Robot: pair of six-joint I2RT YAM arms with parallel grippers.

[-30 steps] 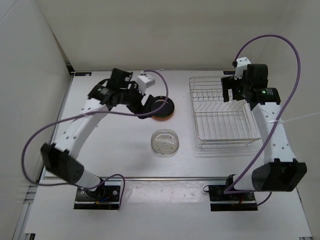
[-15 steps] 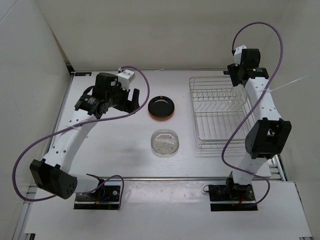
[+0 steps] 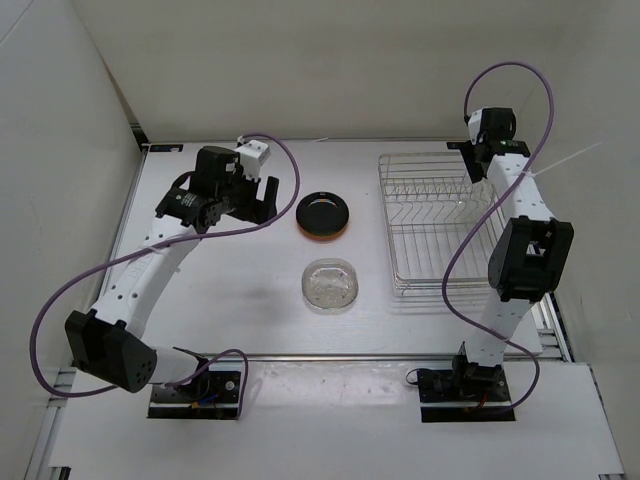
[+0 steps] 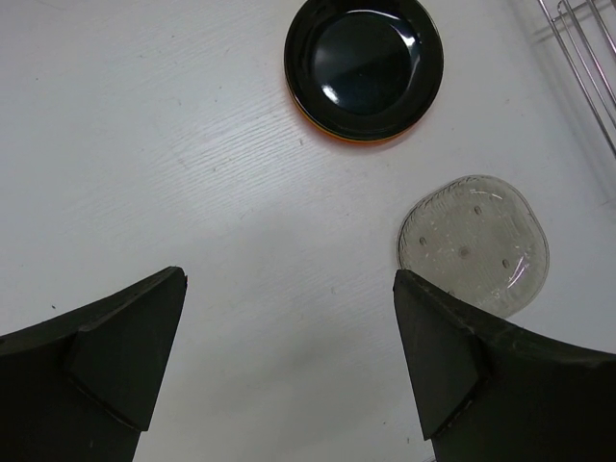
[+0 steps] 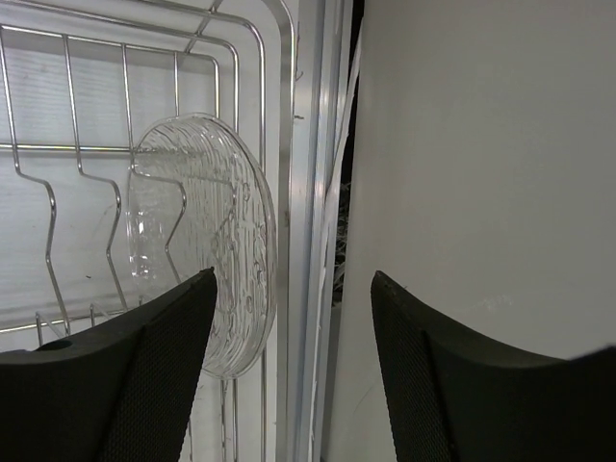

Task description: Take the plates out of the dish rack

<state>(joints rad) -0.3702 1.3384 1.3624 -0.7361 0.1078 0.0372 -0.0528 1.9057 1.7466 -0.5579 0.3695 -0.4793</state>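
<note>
A black plate point(image 3: 323, 211) lies on an orange plate point(image 4: 339, 132) on the table left of the dish rack point(image 3: 445, 270). It also shows in the left wrist view point(image 4: 364, 60). A clear plate point(image 3: 331, 284) lies flat nearer me, also in the left wrist view point(image 4: 474, 243). Another clear plate point(image 5: 202, 241) stands upright at the rack's right side point(image 3: 473, 203). My left gripper point(image 3: 256, 197) is open and empty, left of the stack point(image 4: 289, 279). My right gripper point(image 5: 292, 279) is open over the rack's right rim, just beside the standing plate point(image 3: 480, 168). No yellow-green plate shows.
The rack's right wire rim point(image 5: 289, 192) runs along the table edge, with a white wall point(image 5: 481, 192) close beside it. Purple cables loop above both arms. A corner of the rack point(image 4: 587, 48) shows in the left wrist view.
My left gripper has drawn back to the left from the black plate, which stays on the orange one. My right arm has swung to the rack's far right corner.
</note>
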